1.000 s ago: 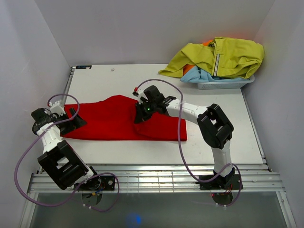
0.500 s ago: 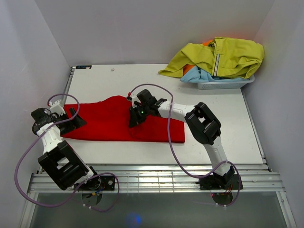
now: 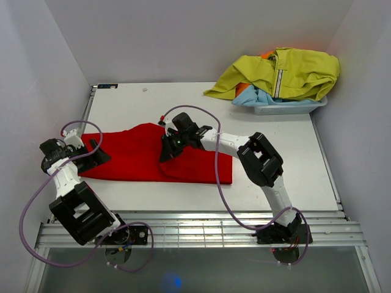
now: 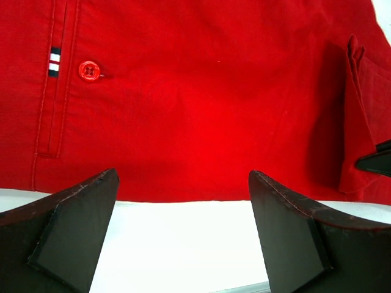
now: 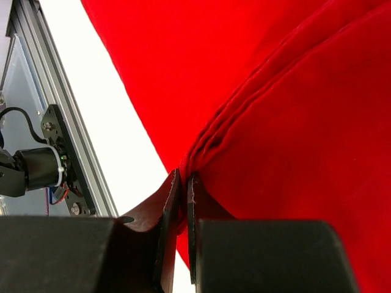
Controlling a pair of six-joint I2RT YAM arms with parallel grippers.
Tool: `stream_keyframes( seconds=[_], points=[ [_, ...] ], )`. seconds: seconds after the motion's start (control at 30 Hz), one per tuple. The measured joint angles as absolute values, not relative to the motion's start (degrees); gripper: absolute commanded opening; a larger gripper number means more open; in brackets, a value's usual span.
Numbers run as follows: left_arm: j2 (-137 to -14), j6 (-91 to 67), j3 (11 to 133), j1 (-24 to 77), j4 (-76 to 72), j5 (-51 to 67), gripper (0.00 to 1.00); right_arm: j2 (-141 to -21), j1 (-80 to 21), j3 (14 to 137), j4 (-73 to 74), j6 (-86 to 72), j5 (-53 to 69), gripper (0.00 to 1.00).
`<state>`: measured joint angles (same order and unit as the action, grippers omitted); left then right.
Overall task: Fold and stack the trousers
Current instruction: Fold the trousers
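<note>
red trousers pinched by one gripper, the other spread wide

from above, the trousers (image 3: 134, 160) lie flat across the left and middle of the table (image 3: 291, 165). the right gripper (image 3: 165, 154) sits on them near the table's middle, but that view does not show how its fingers stand. its wrist camera does: the two fingers are pressed almost together on a gathered ridge of red cloth, with the table's near rail (image 5: 33, 55) off to one side. the left gripper (image 3: 98, 155) is at the table's left edge. only its wrist view shows the fingers (image 4: 73, 220) set wide apart with nothing between them, over bare table at the cloth's hem. it also shows a red button (image 4: 89, 71) and a small striped tab (image 4: 55, 61). at the table's far right corner a yellow-green jacket (image 3: 287, 73) hides most of a bin (image 3: 287, 108) and a light blue garment (image 3: 259, 96).
</note>
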<state>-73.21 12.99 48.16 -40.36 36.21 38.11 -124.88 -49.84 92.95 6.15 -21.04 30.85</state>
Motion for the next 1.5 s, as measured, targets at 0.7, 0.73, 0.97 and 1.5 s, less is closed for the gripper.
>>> stream_keyframes(
  seconds=[0.7, 0.73, 0.97, 1.5],
  points=[
    [-91.64, 10.37, 52.25, -40.32, 38.41, 35.59, 0.98, -131.63, -52.18, 99.2, 5.39, -24.69, 29.63, 0.75],
    [-91.13, 10.72, 52.23, -40.32, 38.83, 35.83, 0.98, -131.79, -52.25, 99.2, 5.67, -24.47, 29.8, 0.78],
    [-80.77, 15.33, 55.13, -40.14, 44.01, 45.12, 0.96, -123.61, -50.09, 94.67, 6.07, -20.6, 34.81, 0.72],
    [-72.93, 4.14, 51.86, -16.19, 28.08, 43.57, 0.93, -85.56, -19.38, 53.1, 17.26, -9.85, 26.2, 0.88]
  ],
)
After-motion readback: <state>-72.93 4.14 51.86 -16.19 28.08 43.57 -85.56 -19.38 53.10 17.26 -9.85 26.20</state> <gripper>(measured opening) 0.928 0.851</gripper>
